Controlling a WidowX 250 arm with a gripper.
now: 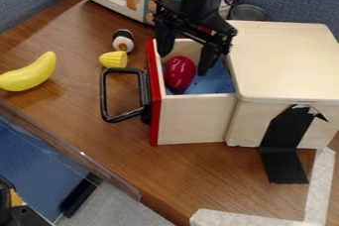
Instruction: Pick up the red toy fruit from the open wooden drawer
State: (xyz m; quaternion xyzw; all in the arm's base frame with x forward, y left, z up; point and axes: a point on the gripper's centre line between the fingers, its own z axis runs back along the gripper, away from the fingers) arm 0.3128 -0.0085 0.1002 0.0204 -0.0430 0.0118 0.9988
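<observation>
A glossy red toy vegetable (180, 74) was seen inside an open, red-fronted pale wooden drawer (192, 118) — its placement judged complete, any removal or drawer closing not yet done. The black two-finger gripper (185, 60) was positioned just over it, jaws spread — nothing pinched. A yellow plastic banana (29, 74) was left outside.

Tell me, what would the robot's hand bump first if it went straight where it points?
Probably the shiny red toy in the open drawer, just below the hand, though depth is hard to tell.
</observation>
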